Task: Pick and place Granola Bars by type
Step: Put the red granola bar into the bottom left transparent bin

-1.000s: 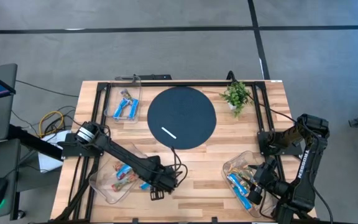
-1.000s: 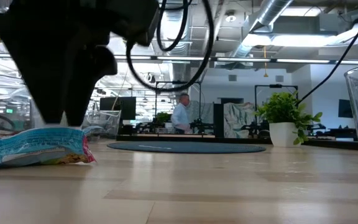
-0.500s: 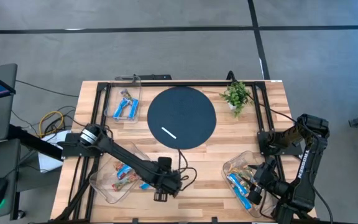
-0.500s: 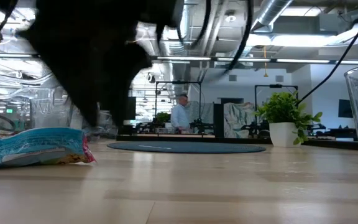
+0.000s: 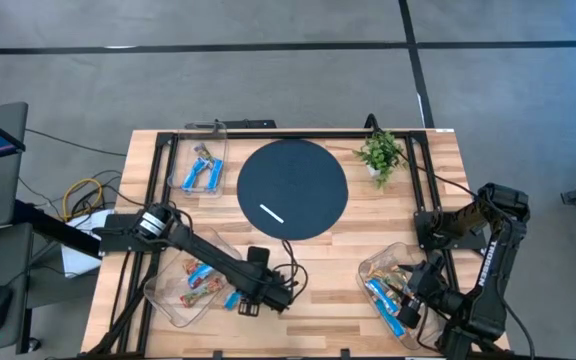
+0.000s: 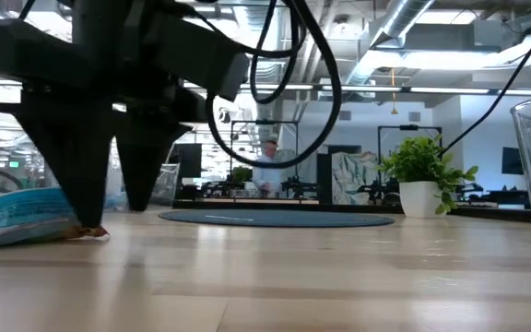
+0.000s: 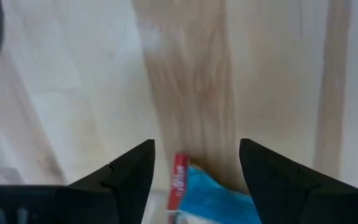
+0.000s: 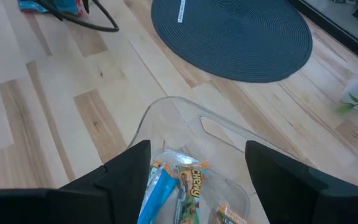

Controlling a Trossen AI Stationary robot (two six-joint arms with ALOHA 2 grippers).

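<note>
left gripper (image 5: pixel 244 305) low over the wood at lower centre-left of the high view, fingers apart, straddling the end of a blue granola bar (image 5: pixel 231 299) lying loose on the table (image 5: pixel 318 280), just right of the lower-left tray (image 5: pixel 160 296). in the left wrist view the blue wrapper with its red end (image 7: pixel 194 193) pokes up between the two dark fingers (image 7: pixel 126 174), nothing clamped yet. low view: fingertips about touching the tabletop, bar (image 6: pixel 21 214) at far left. bar's long axis looks roughly in line with the gap, so probably needs a slight nudge toward it before closing. right gripper (image 5: pixel 411 300) parked over the lower-right tray (image 5: pixel 373 262), fingers spread, empty, well away, so left arm's job.
</note>
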